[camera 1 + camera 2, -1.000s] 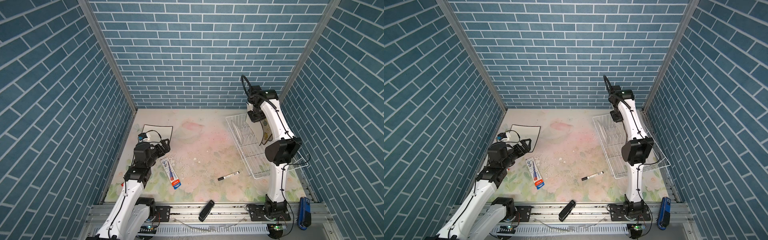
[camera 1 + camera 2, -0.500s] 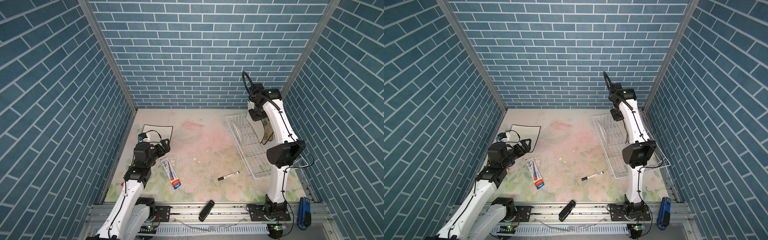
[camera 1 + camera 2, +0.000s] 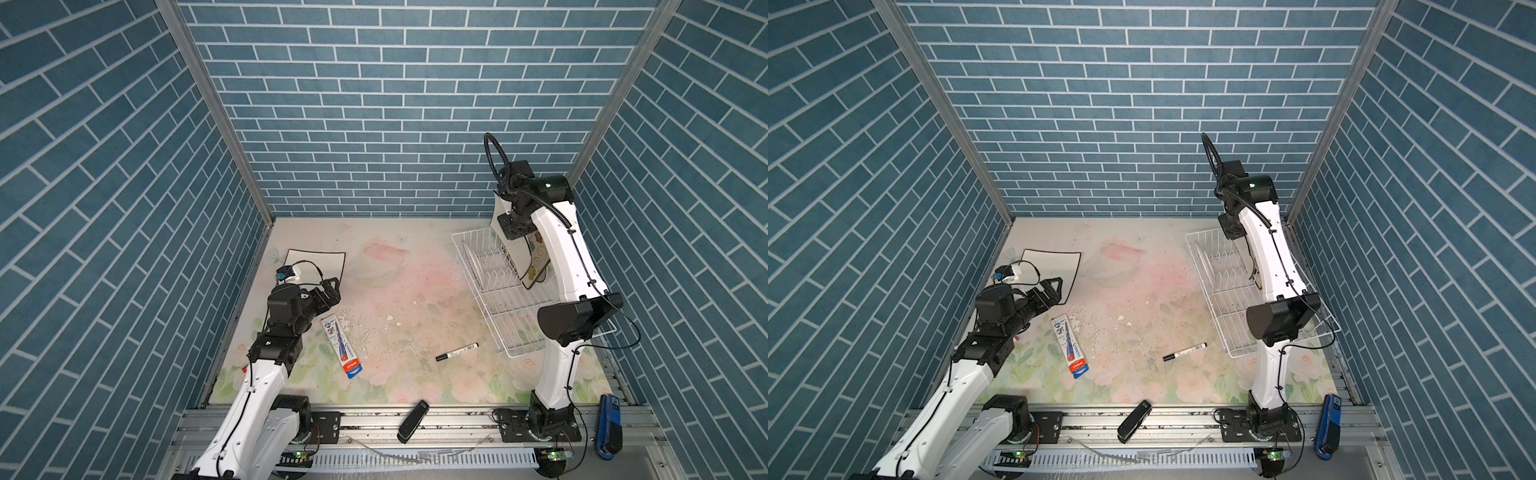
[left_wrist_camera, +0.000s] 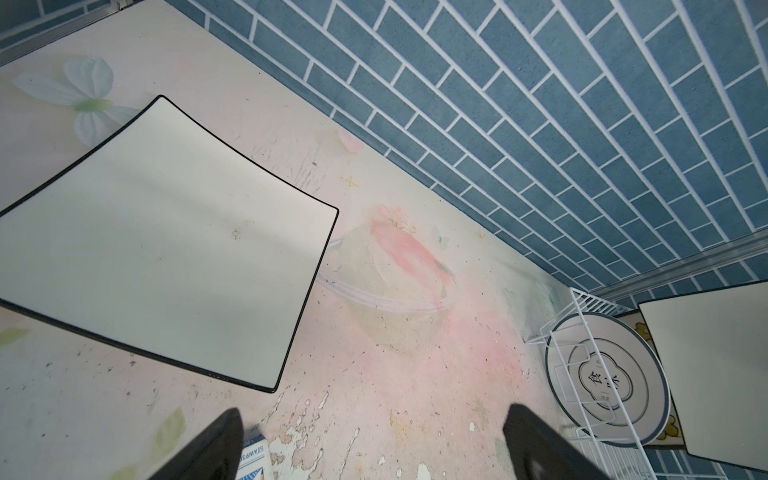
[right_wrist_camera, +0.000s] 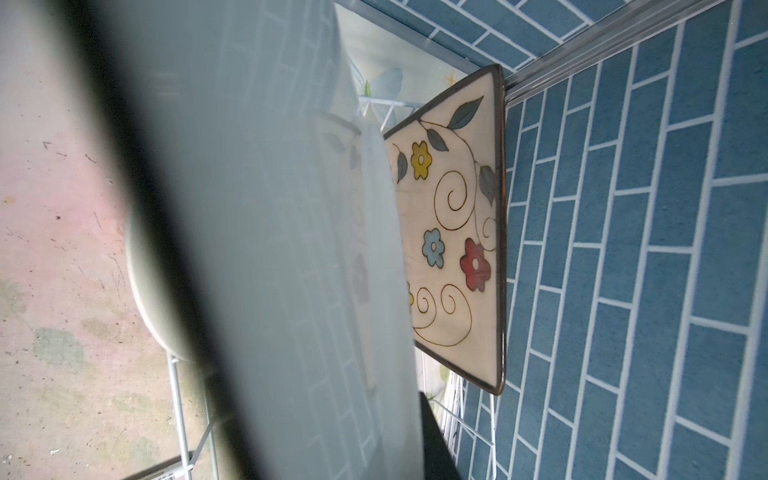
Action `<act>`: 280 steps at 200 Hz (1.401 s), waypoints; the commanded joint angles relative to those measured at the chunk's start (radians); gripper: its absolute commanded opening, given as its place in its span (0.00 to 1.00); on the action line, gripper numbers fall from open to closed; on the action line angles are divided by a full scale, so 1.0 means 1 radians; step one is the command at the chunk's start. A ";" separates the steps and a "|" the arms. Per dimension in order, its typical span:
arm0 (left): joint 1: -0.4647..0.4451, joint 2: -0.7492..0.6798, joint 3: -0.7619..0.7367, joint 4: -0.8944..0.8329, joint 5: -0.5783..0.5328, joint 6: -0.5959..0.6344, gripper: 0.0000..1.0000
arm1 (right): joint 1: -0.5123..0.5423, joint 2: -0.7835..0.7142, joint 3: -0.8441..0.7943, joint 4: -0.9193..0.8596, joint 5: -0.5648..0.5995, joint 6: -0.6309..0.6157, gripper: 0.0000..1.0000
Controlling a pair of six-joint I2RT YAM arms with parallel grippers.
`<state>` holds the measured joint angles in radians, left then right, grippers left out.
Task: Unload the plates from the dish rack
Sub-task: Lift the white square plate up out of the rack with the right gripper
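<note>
On the worktop (image 3: 395,291), keeps the dish rack (image 3: 490,291) far right, within the right arm's reach. Grips a black-rimmed white plate (image 4: 706,374) by its edge in the right tool (image 3: 513,227), clamped and raised above the rack, probably to lift clear of it. Leaves the flowered plate (image 5: 457,228) and round plate (image 4: 606,374) standing in the rack, seemingly awaiting their turn. Lays a twin plate (image 4: 166,249) flat at far left, out of the way. Hovers the left tool (image 3: 329,287) beside it, jaws wide apart, empty, perhaps ready to receive
</note>
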<state>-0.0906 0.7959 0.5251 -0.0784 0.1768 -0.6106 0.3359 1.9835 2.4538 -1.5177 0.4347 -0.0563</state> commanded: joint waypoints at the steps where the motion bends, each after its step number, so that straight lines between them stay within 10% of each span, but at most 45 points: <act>1: -0.005 -0.011 0.024 -0.008 -0.004 0.003 1.00 | 0.026 -0.092 0.005 0.063 0.075 0.013 0.00; 280: -0.006 0.001 0.023 0.014 0.016 -0.011 1.00 | 0.234 -0.263 -0.043 0.222 -0.116 0.077 0.00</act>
<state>-0.0906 0.7967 0.5251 -0.0772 0.1841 -0.6178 0.5629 1.8019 2.4165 -1.4353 0.3485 -0.0280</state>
